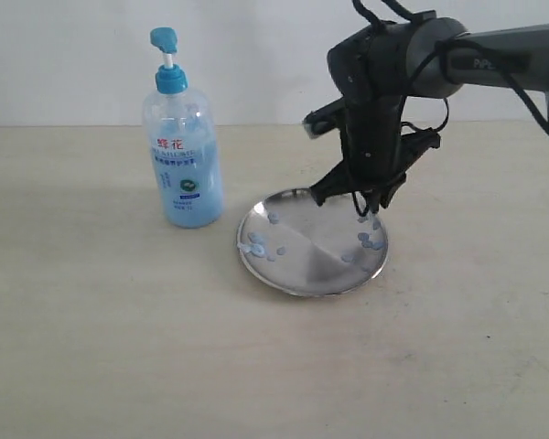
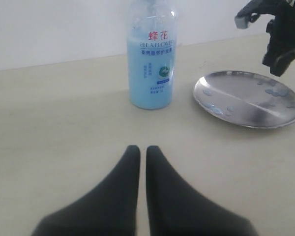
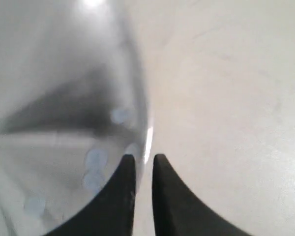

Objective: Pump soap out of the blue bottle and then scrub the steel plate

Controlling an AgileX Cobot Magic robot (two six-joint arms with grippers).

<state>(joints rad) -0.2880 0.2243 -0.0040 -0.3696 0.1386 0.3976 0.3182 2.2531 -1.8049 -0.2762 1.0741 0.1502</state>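
Finding 1, position. In the exterior view the steel plate (image 1: 317, 263) lies flat on the table (image 1: 119, 347), just right of frame centre. The right gripper (image 1: 369, 210) hangs over the plate's upper-right rim, fingers pointing down. From those fingers, nearly all of the plate spreads toward the lower left of the frame. The plate is round, so no long axis governs your approach. A scrub stroke would, in my judgement, have to run inward from that rim. Soap (image 1: 367, 240) shows as pale droplets just below the fingertips, with more along the plate's left rim.

Finding 2, nearer arm. The right arm is the one at the plate. The left gripper (image 2: 143, 150) does not show in the exterior view. Its own camera shows it well above bare table, facing the blue bottle (image 2: 151, 64) but apart from it. The blue bottle (image 1: 185, 174) stands upright at upper left of centre, near the plate and not touching it.

Finding 3, fingers. The right wrist view shows the right gripper (image 3: 143, 160) drawn in to a narrow slit right at the plate (image 3: 49, 73) rim. You cannot tell from it whether the tips touch the metal. The left fingers are all but together. No sponge or cloth is visible in either.
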